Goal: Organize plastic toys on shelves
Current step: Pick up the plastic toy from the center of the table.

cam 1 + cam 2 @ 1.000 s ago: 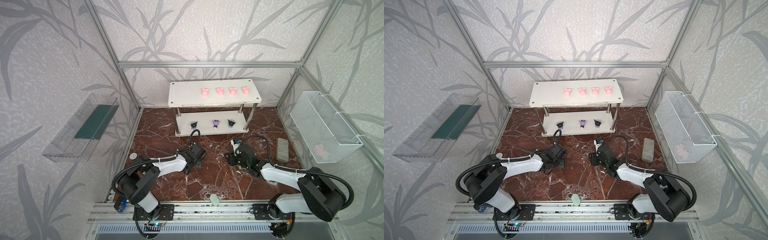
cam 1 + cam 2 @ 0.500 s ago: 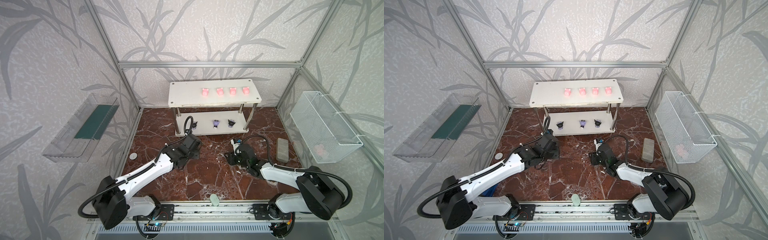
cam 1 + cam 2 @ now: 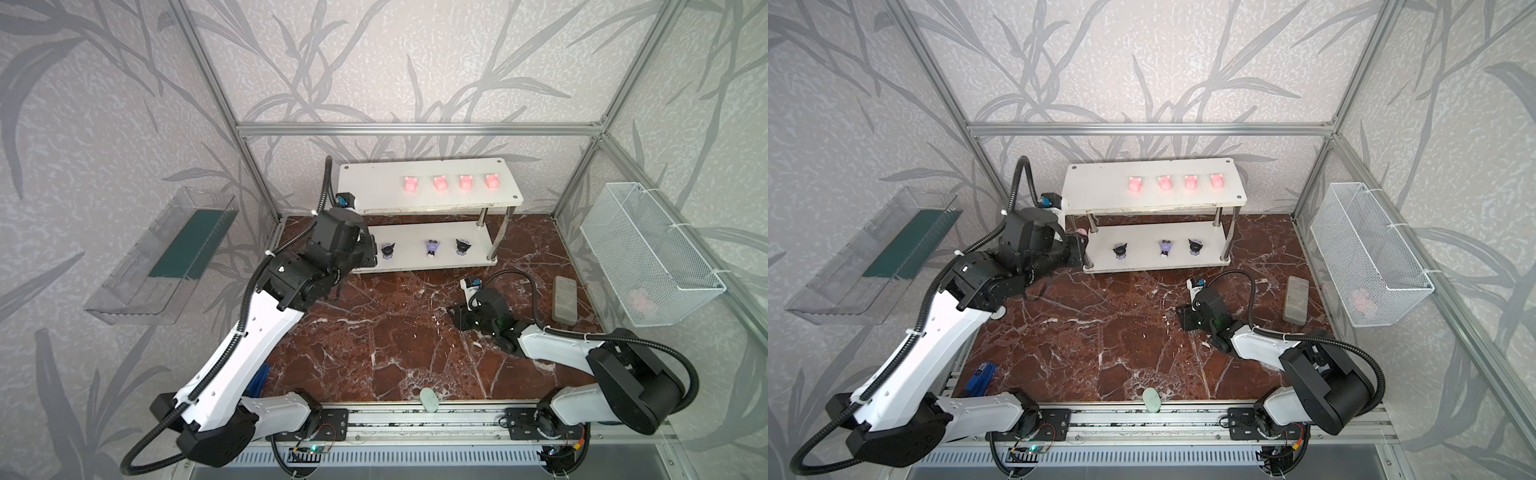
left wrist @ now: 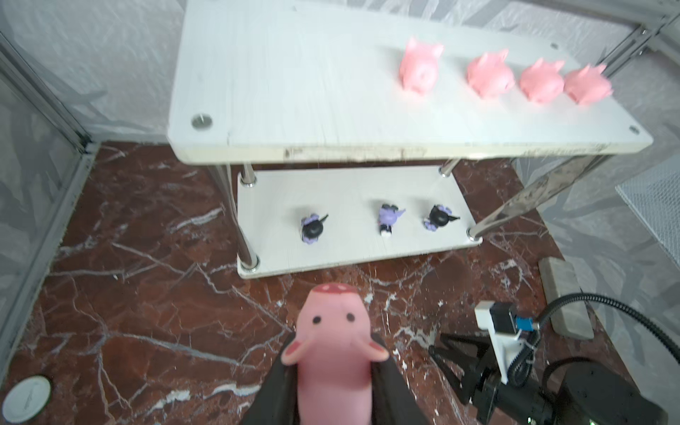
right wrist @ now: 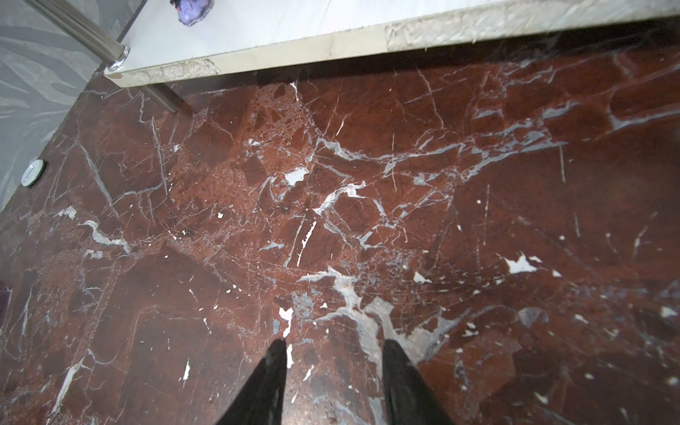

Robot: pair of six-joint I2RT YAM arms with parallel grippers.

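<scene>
— Left arm?
— Stretched long, forearm sloping up, wrist bent, reaching to just off the left front corner of the white two-tier rack.
— Left gripper?
— Clamped tight on a pink pig toy, snout pointing out past the fingertips toward the rack.
— Right arm?
— Folded low, elbow back, wrist well in front of the rack's right half.
— Right gripper?
— Parted and empty, black fingers tapering forward, aimed at the front edge of the rack's lower board.
</scene>
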